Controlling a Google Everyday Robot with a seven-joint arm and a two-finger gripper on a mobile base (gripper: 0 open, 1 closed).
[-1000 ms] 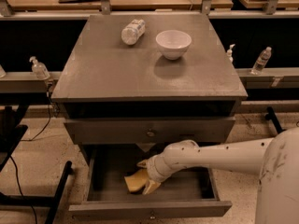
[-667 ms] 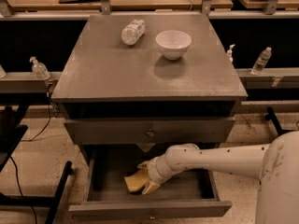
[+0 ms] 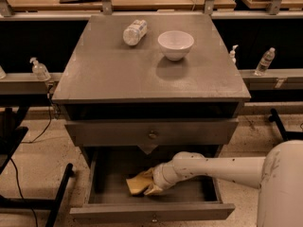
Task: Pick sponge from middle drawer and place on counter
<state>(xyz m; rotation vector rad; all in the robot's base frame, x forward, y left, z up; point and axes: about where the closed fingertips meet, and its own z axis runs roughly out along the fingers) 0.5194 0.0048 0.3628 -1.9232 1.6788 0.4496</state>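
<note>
The middle drawer [image 3: 151, 212] is pulled open at the bottom of the grey cabinet. A pale yellow sponge [image 3: 135, 183] lies on its grey tray, left of centre. My gripper [image 3: 150, 182] reaches into the drawer from the right and sits right against the sponge's right side, partly covering it. The white arm [image 3: 222, 167] stretches across the right half of the drawer. The counter [image 3: 118, 70] is the broad grey cabinet top above.
A white bowl [image 3: 175, 44] and a clear plastic bottle [image 3: 135, 32] lying on its side sit at the back of the counter. A closed drawer front with a knob [image 3: 152, 135] overhangs the open drawer. Black stands flank the cabinet on the floor.
The wrist has sunk slightly lower and closer onto the sponge. The sponge and drawer have not visibly moved.
</note>
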